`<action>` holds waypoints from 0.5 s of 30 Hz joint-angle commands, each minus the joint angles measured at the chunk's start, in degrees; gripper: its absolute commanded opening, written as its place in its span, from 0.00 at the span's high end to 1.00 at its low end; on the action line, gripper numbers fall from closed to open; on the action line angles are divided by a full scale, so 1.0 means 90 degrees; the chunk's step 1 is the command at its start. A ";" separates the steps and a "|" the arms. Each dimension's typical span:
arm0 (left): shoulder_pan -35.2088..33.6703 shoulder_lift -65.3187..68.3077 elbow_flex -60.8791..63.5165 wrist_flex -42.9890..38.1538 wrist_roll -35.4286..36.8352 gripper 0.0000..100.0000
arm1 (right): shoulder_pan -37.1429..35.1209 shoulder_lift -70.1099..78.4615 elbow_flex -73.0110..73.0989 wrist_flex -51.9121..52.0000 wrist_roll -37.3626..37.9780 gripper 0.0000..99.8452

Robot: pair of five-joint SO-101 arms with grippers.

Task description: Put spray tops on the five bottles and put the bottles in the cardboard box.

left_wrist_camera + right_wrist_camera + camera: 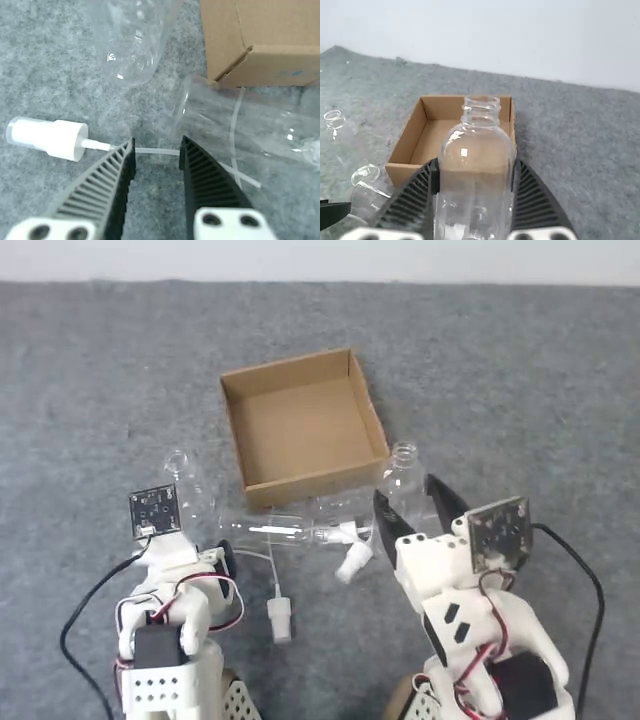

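Right end effector (475,166) tight on bottle (479,142) at cardboard box (300,364) corner; left end effector (157,142) narrow, astride tube of spray top (50,139)

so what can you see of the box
The box is plain brown cardboard, square and shallow, open at the top, with no flaps showing and nothing inside. It sits flat on the grey carpet, turned slightly askew to the arms. An upright bottle is held in the air just off its near right corner and a lying bottle rests along its near wall. Whether either touches it cannot be told.
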 commanded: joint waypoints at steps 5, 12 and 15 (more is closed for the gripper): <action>0.0000 -0.0147 -0.0103 0.0000 0.0039 0.87 | 0.0552 -0.0581 0.0225 -0.0161 0.0098 0.99; 0.0000 -0.0147 -0.0103 0.0000 0.0039 0.87 | 0.0640 -0.0591 0.0303 -0.0298 0.0137 0.99; 0.0000 -0.0147 -0.0103 0.0000 0.0039 0.87 | 0.0611 -0.0581 0.0371 -0.0308 0.0137 0.99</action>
